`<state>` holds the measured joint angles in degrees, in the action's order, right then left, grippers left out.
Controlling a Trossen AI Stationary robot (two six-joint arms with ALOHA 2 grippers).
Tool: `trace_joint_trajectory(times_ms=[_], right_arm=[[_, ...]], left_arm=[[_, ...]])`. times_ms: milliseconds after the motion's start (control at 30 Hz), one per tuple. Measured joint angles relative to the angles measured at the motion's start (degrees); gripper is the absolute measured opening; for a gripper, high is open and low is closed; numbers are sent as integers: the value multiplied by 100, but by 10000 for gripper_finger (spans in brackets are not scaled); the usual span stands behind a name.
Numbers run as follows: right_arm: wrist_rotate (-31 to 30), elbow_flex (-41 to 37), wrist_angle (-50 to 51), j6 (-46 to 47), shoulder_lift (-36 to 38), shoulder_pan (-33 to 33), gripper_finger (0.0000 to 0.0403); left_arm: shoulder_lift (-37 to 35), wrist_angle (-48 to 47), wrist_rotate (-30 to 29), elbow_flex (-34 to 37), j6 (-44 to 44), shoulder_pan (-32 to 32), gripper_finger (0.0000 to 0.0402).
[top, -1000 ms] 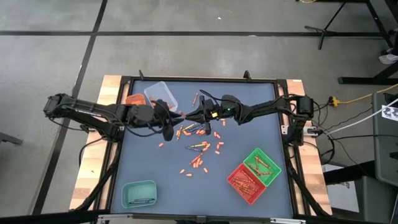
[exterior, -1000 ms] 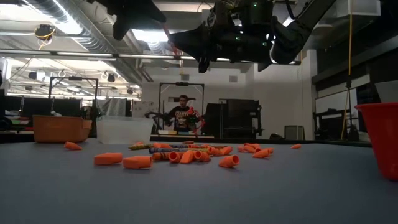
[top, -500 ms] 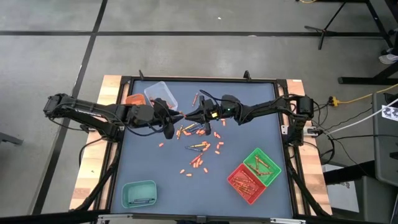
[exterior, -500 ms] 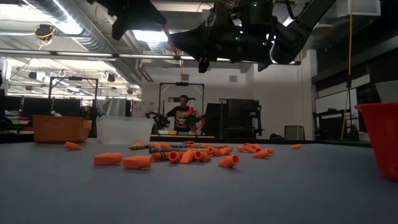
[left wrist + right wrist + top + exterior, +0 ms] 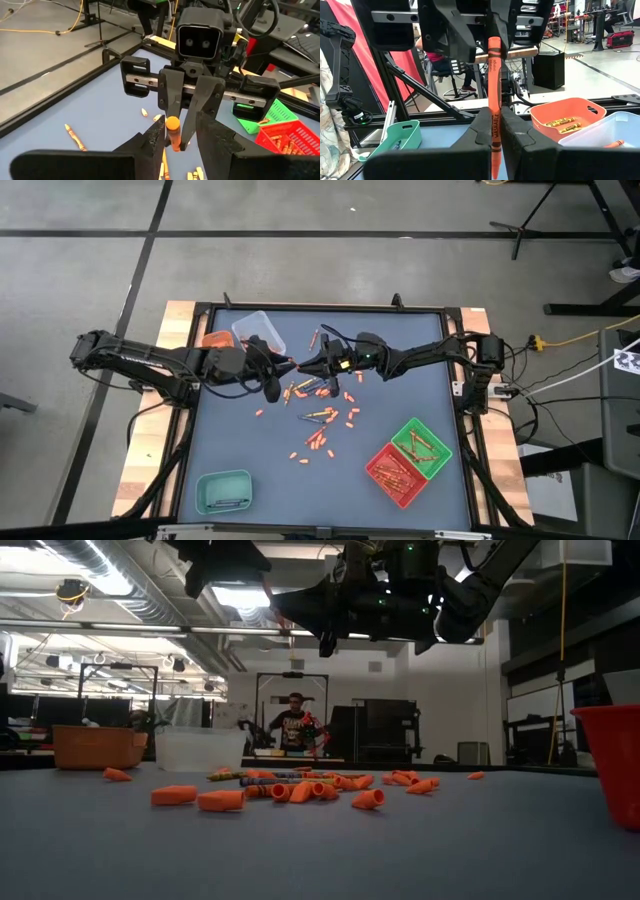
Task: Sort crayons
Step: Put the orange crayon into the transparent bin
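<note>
My right gripper [image 5: 304, 367] is shut on an orange crayon [image 5: 493, 85], held well above the table's far middle. My left gripper [image 5: 282, 368] faces it nose to nose, open. Its fingers [image 5: 156, 138] stand on either side of the crayon's free end [image 5: 172, 123]; I cannot tell whether they touch it. Many loose orange pencil-cap erasers and a few crayons [image 5: 320, 395] lie on the blue-grey mat below and toward the near side. They also show in the low view [image 5: 300, 787]. My right gripper pinches the crayon's paper-wrapped shaft [image 5: 493, 116] between its two fingers, near one end. The fingers come about level from the table's right. The crayon runs straight on past the fingertips toward my left gripper, lifted clear of the table.
A clear tray [image 5: 260, 330] and an orange tray [image 5: 210, 340] stand at the far left. A teal tray [image 5: 224, 490] is at the near left. A green tray [image 5: 420, 445] and a red tray [image 5: 398, 472] are at the near right. A person stands in the room behind [image 5: 293, 725].
</note>
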<state>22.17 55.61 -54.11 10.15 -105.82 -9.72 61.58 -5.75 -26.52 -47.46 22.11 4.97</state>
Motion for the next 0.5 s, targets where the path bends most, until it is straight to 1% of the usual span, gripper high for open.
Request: trace_joint_trajectory(times_ms=[333, 400, 500], right_arm=[[0, 0, 2, 0, 0, 0, 12], [0, 0, 2, 0, 0, 0, 12], [0, 0, 2, 0, 0, 0, 12]], left_arm=[[0, -5, 0, 0, -13, 2, 93], [0, -6, 0, 0, -13, 2, 88], [0, -13, -1, 0, -16, 2, 69]])
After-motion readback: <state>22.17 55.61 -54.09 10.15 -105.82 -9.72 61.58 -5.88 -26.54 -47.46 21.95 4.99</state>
